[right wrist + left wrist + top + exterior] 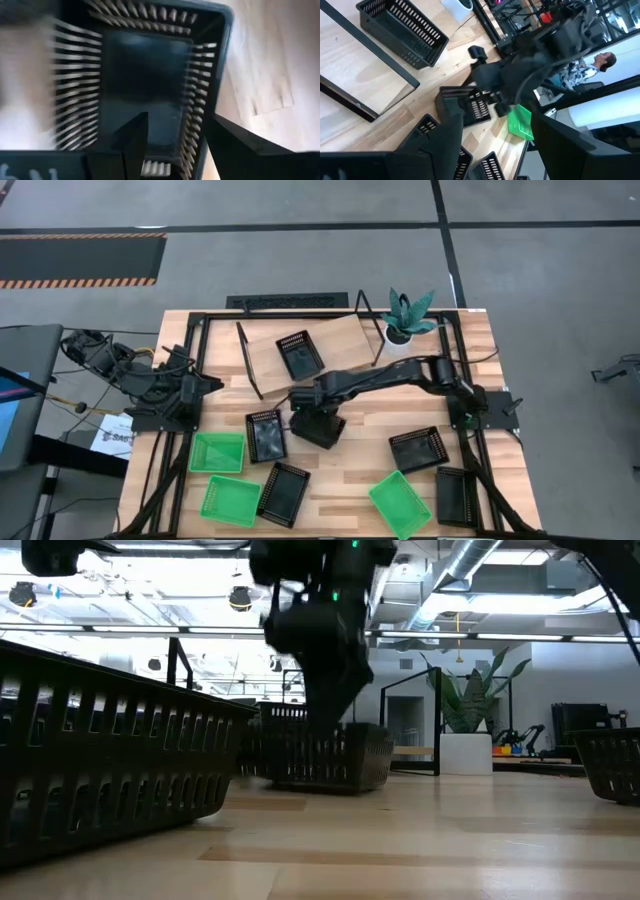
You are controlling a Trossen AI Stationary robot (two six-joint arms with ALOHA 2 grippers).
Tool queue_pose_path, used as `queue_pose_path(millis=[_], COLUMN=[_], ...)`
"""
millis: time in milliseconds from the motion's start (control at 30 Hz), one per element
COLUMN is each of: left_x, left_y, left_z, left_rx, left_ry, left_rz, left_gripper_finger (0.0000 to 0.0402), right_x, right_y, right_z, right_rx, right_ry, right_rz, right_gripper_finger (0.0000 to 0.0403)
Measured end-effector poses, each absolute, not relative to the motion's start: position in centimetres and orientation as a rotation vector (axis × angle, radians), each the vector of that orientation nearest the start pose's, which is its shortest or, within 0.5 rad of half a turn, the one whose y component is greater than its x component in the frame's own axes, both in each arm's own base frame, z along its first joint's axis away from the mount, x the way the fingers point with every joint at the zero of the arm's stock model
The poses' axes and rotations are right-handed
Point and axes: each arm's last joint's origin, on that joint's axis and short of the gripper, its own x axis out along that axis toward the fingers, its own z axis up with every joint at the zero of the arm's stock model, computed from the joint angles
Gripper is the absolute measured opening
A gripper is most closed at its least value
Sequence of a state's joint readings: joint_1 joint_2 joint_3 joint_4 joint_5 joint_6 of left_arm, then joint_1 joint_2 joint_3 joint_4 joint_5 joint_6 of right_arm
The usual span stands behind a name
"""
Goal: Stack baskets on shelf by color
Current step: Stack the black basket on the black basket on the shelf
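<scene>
Shelf [345, 345]: light board in a black frame at the far middle of the table, tilted in the high view; one black basket [300, 354] sits on it toward its left part.

Basket being worked: a black one [266, 434] on the tabletop just in front of the shelf, left of centre; the right wrist view looks straight down into it [145, 70].

Right gripper [318, 427]: reached across from the right side, low over that basket. In the right wrist view one finger [135, 137] sits inside the basket and the other outside, straddling a side wall with a gap between them; whether they press the wall I cannot tell.

Left gripper [485, 150]: parked at the table's left edge, back near its base; fingers spread apart, holding nothing.

Green baskets: two one behind the other at front left [218, 452] [232, 500], one at front right [400, 504].

Other black baskets: one [284, 493] touching the lower green one, one [418, 449] right of centre, one [456, 496] at the front right edge.

Nearby: potted plant [408, 318] at the shelf's right end, close to the right arm's span.

Beyond the table: a person [600, 62] shows in the left wrist view.
</scene>
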State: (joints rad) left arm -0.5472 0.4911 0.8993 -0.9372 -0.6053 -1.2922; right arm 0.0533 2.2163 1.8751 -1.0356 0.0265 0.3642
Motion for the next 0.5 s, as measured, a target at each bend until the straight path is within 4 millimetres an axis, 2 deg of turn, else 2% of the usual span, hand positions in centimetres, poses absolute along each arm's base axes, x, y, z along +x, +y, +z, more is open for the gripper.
queue_pose_path(millis=[167, 300, 400, 500], left_x=[6.6, 6.6, 6.6, 6.6], left_y=[-2.1, -2.1, -2.1, -2.1], left_z=[33.4, 33.4, 33.4, 33.4], left_rx=[-0.993, -0.994, -0.994, -0.994], left_ry=[0.332, 0.337, 0.337, 0.337], left_rz=[0.325, 0.321, 0.321, 0.321], left_gripper_finger=[0.0226, 0.0226, 0.0226, 0.0226], right_x=[45.2, 45.2, 44.8, 44.1], right_y=[2.2, 2.5, 2.9, 3.1], right_z=[17.6, 17.5, 18.2, 20.2], right_rx=[0.253, 0.276, 0.273, 0.29], right_ry=[1.406, 1.412, 1.418, 1.399], right_rz=[-0.224, -0.189, -0.178, -0.184], right_gripper_finger=[0.02, 0.0143, 0.0102, 0.0085])
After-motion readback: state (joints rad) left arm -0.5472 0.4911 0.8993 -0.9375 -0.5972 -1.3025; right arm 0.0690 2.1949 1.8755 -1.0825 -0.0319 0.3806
